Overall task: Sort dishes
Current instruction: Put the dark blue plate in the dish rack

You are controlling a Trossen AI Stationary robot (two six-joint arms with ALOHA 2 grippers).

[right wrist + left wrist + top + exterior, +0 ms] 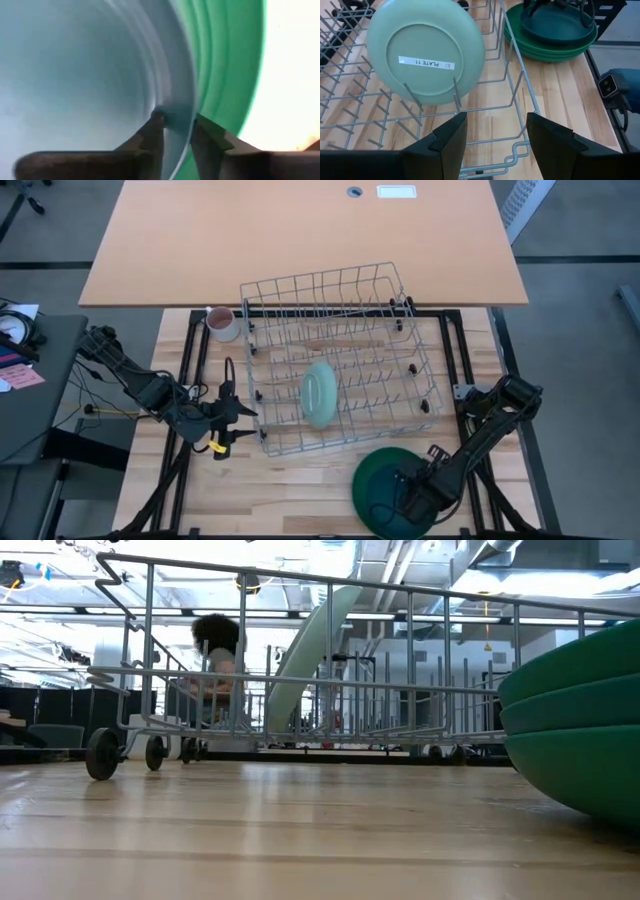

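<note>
A pale mint plate (320, 395) stands on edge between the tines of the wire dish rack (340, 310); its labelled underside (425, 50) faces my left wrist camera. A stack of dark green plates (372, 475) lies on the table near the front right, with a smaller dark teal plate (557, 25) on top. My right gripper (412, 495) reaches down onto that stack and is closing on the teal plate. My left gripper (495, 130) hovers open just outside the rack's left side, holding nothing. My right gripper has the teal plate's rim (176, 114) between its two fingers, not yet pinched, one finger (155, 131) inside the plate's hollow and the other (206, 134) outside it, over the green plates. The fingers come from above, pointing down. The plate lies on the green stack.
A small pinkish-white mug (222, 322) stands by the rack's far left corner. The rack has small wheels (101, 753) and many free tines. Bare wooden table (300, 490) lies between rack and front edge. A person (215, 650) shows beyond the rack in the low view.
</note>
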